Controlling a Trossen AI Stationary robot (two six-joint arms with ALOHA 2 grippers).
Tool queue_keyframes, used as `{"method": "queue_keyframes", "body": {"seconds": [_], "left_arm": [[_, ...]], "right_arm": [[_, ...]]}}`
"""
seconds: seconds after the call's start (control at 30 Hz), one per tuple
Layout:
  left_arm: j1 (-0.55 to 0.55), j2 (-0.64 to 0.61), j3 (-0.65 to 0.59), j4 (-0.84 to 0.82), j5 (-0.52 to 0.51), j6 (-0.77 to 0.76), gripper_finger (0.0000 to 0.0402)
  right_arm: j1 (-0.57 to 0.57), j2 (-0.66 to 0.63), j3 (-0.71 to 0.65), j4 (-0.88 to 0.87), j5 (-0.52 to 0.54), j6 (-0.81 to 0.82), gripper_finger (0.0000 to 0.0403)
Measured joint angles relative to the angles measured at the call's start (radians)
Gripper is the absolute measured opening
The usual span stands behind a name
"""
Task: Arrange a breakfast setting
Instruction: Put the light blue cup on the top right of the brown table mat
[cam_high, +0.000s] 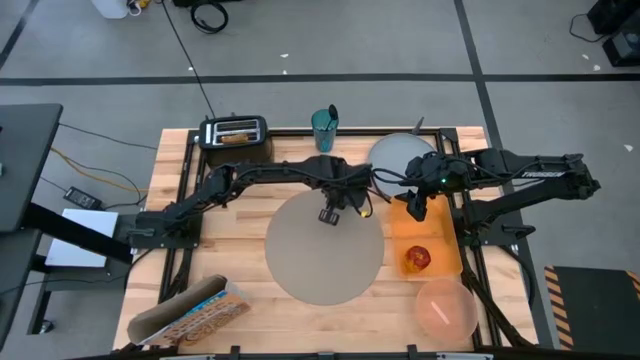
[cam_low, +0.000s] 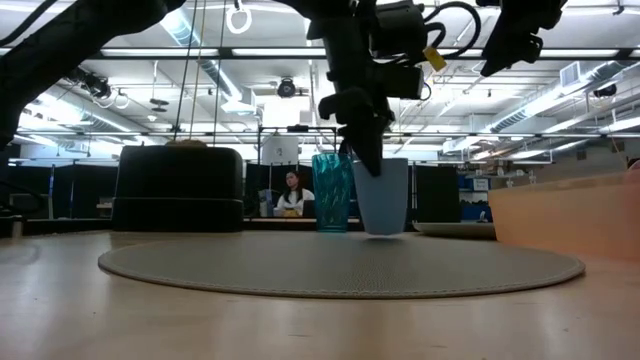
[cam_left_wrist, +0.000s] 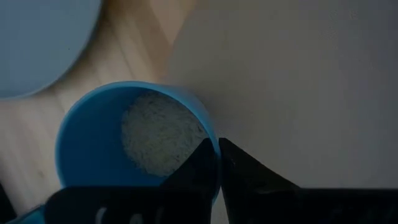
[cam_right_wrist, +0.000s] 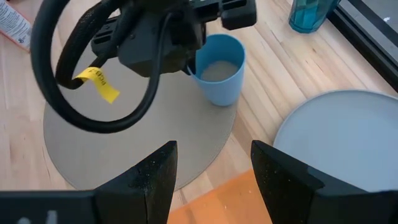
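A small light-blue cup (cam_right_wrist: 217, 71) stands upright at the far edge of the large round grey-beige placemat (cam_high: 325, 255). My left gripper (cam_left_wrist: 216, 144) is over it and shut on its rim. My right gripper (cam_right_wrist: 214, 155) is open and empty above the orange bin (cam_high: 432, 232), near the grey plate (cam_high: 398, 155). The red apple (cam_high: 418, 258) lies in the orange bin. The translucent pink bowl (cam_high: 445, 308) stands at the near right. A toast slice sits in the black toaster (cam_high: 235, 132). A dark spoon stands in the teal glass. My left gripper pinches the cup's wall at the rim (cam_left_wrist: 210, 129), one finger (cam_left_wrist: 198, 167) inside the cup and one (cam_left_wrist: 249, 171) outside. The fingers come from above, pointing down. The cup is upright; whether its base (cam_low: 382, 230) rests on the placemat or hangs just above it, I cannot tell.
A teal glass (cam_high: 324, 128) stands at the far edge behind the cup. A cereal box (cam_high: 190, 312) lies at the near left corner. The orange bin lies right of the placemat. Bare wood shows left of the placemat.
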Motion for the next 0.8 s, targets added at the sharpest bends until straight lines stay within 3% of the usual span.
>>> {"method": "queue_keyframes", "body": {"seconds": [0.27,0.6,0.8], "left_arm": [[0.000,0.000,0.000,0.014,0.006,0.007,0.0028],[0.000,0.000,0.000,0.014,0.009,-0.002,0.0096],[0.000,0.000,0.000,0.013,0.009,-0.005,0.0109]], "right_arm": [[0.000,0.000,0.000,0.000,0.000,0.000,0.0213],[0.000,0.000,0.000,0.000,0.000,0.000,0.0213],[0.000,0.000,0.000,0.000,0.000,0.000,0.0213]]}}
